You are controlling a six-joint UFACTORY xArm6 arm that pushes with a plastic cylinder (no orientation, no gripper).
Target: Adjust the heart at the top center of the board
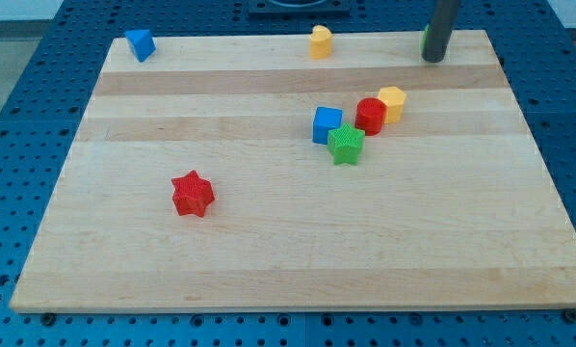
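A yellow heart point(321, 41) stands at the top centre of the wooden board point(172, 260), close to its top edge. My tip point(433, 58) is at the view's top right, well to the right of the heart and apart from it. The rod rises out of the view's top. A sliver of green shows at the rod's left side, mostly hidden behind it.
A blue block point(140, 44) sits at the top left corner. Right of centre is a cluster: blue cube point(327, 125), green star point(346, 145), red cylinder point(370, 116), yellow block point(392, 102). A red star point(193, 194) lies lower left.
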